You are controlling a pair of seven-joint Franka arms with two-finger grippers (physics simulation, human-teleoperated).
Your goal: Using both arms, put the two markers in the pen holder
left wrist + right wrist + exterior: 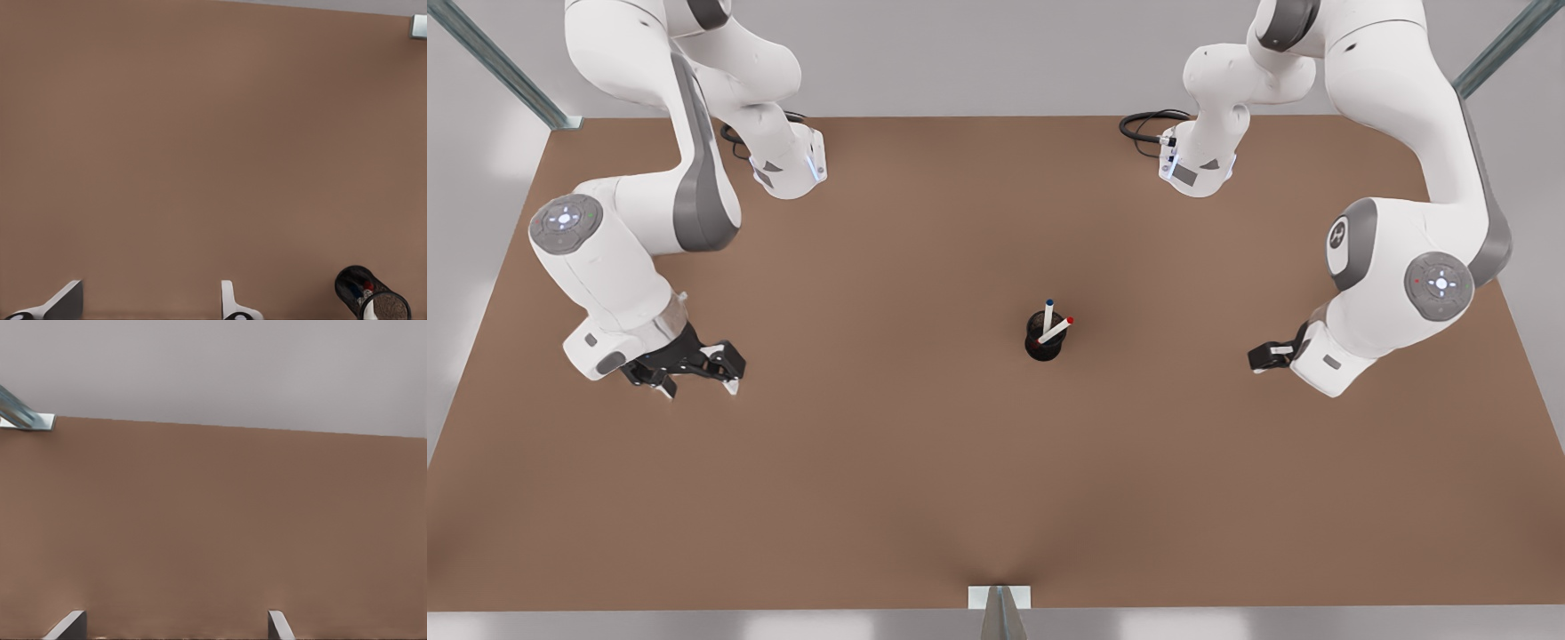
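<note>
Brown tabletop point(925, 480) stretches before us under a pale grey wall, with metal struts at its corners. Near the centre of the front view stands the pen holder point(1043, 344), a small black mesh cup. Both markers are in it: the blue-capped marker point(1048, 311) rises almost upright toward twelve o'clock, while the red-capped marker point(1056, 331) leans out toward two o'clock.

We see one gripper point(694, 369) at about nine o'clock from the holder, well apart from it, its jaws spread and empty. We can tell from these views that it is the right. The other gripper point(1267, 356) sits at three o'clock, also well apart. In the left wrist view, the left gripper point(150, 303) shows pale fingertips point(230, 303) set wide, the holder nearby. The right gripper point(177, 625) likewise holds its fingertips point(279, 625) apart over bare table.
</note>
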